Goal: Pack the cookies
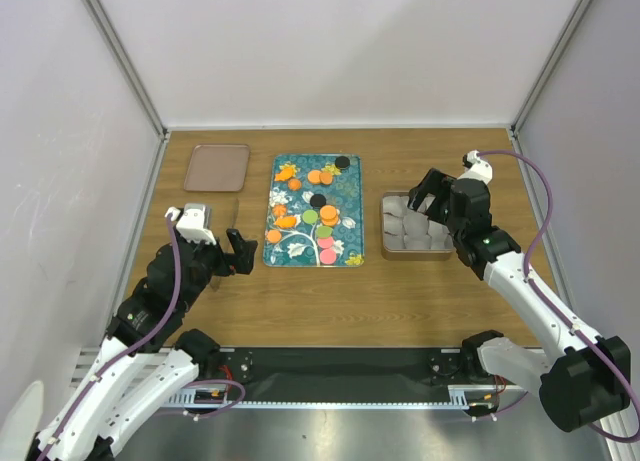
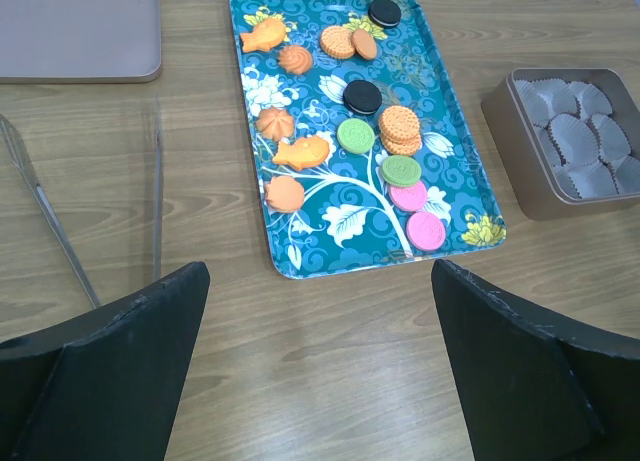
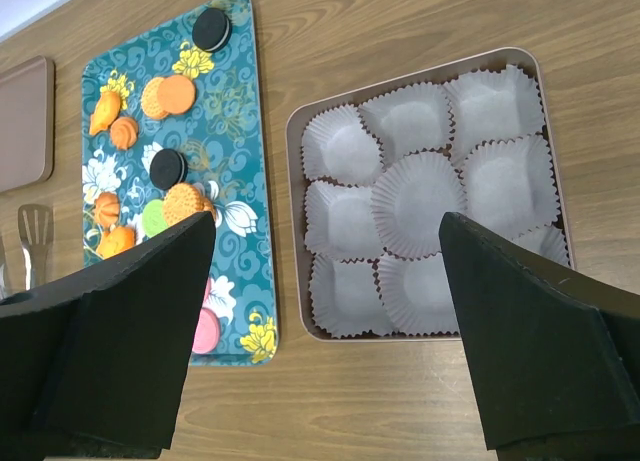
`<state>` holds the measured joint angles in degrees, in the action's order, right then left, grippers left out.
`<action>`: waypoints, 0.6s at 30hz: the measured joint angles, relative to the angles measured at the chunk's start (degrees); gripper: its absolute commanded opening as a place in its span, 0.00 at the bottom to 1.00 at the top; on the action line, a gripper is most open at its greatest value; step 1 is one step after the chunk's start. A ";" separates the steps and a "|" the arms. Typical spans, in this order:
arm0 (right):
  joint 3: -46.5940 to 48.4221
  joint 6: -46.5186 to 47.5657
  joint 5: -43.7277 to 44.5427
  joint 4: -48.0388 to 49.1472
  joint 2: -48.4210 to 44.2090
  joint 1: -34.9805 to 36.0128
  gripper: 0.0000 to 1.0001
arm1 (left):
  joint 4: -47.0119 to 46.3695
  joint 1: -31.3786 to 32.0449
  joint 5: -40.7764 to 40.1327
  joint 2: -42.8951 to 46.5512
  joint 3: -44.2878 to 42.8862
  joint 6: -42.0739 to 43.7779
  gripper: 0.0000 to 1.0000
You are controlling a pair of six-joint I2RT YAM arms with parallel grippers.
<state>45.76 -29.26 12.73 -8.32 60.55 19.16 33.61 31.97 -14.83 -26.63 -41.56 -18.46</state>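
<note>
The cookies lie on a teal floral tray point(image 1: 272, 196) in the middle of the table: orange point(image 2: 399, 124), black point(image 2: 362, 96), green point(image 2: 355, 135) and pink point(image 2: 427, 229) discs, with several orange shaped pieces on the tray's left side. They also show in the right wrist view point(image 3: 167, 167). A brown tin point(image 1: 386, 226) lined with empty white paper cups point(image 3: 415, 201) stands right of the tray. My left gripper point(image 1: 243, 253) point(image 2: 318, 281) is open and empty, above bare table just near the tray. My right gripper point(image 1: 425, 196) point(image 3: 327, 226) is open and empty above the tin point(image 3: 298, 237).
A flat brown lid point(image 1: 216, 167) point(image 2: 80, 31) lies at the far left. Metal tongs point(image 2: 157, 201) lie on the table left of the tray. A spatula head point(image 3: 34, 231) shows at the left edge of the right wrist view. White walls enclose the table.
</note>
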 measured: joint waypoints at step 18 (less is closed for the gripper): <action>1.22 1.95 -1.36 -1.79 2.91 0.24 1.00 | 0.04 -0.02 -0.52 -1.79 0.00 -0.09 1.00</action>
<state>46.98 -27.31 11.38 -10.11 63.46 19.40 33.65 31.94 -15.35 -28.42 -41.56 -18.55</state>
